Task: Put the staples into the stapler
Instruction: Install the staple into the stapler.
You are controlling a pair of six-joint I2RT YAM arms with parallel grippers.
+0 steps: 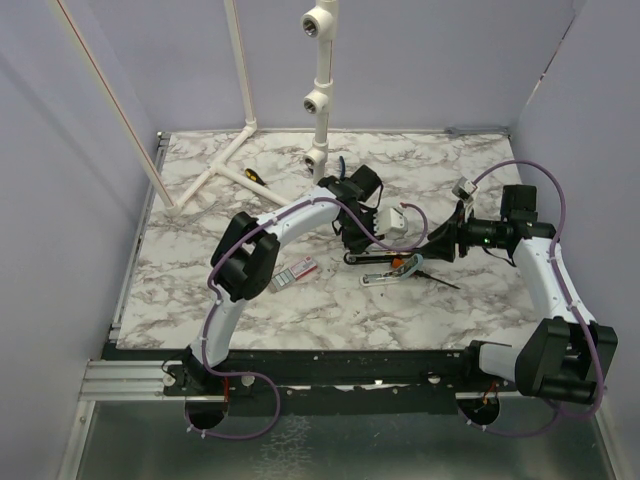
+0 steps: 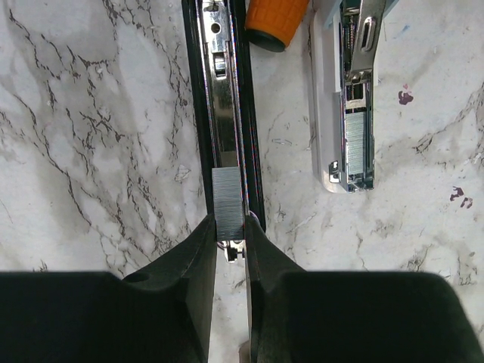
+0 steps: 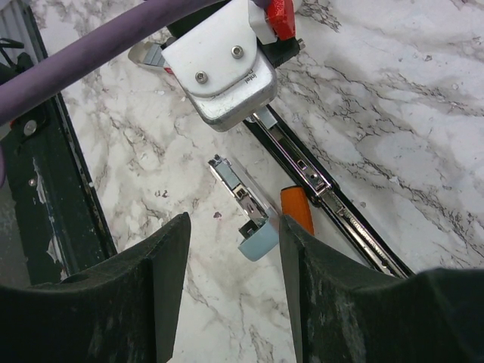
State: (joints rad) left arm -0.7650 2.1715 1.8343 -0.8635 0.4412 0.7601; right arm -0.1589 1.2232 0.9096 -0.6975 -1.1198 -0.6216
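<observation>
soft, even overhead light fills the top view, leaving the white-and-grey marbled tabletop bright, with only faint, soft-edged shadows. at the left wrist, the ribbed silvery strip of staples reads crisp, while glare streaks the shiny metal channel of the slim black stapler. the matte black fingers of the left gripper sink into near-featureless dark. at the right wrist, a thick purple cable blurs in the foreground and a white rounded plastic housing catches bright light.

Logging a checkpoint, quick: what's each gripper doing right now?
Left gripper: closed on the staples, at the stapler.
Right gripper: open, holding nothing.
</observation>
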